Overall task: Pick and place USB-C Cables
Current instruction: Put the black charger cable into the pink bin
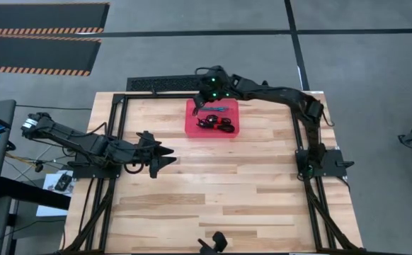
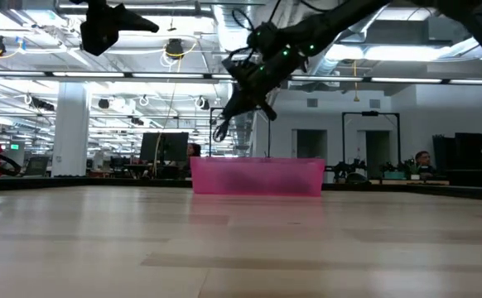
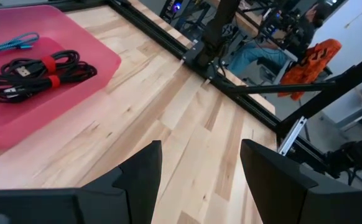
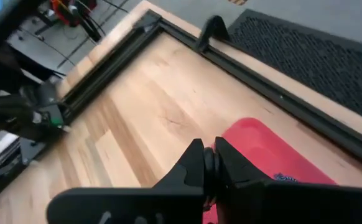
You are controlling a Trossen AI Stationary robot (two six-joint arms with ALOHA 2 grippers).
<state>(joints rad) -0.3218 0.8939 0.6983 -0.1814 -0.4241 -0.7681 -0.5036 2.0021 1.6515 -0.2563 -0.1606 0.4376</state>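
I see my right claw (image 1: 197,106) pinched together above the red tray (image 1: 231,131); left claw (image 3: 199,165) spread apart over the counter (image 1: 213,191).

One camera looked straight down; another sat level at tabletop height; both shared the red tray (image 1: 212,129).

A short light-blue braided cable bundle (image 3: 14,43) lies in the upper left of the left wrist frame. Just below it rest coiled black cable bundles (image 3: 19,84) with a red-and-black bundle (image 3: 49,71), touching one another, flat inside the translucent red rectangular plastic tray (image 3: 100,59).
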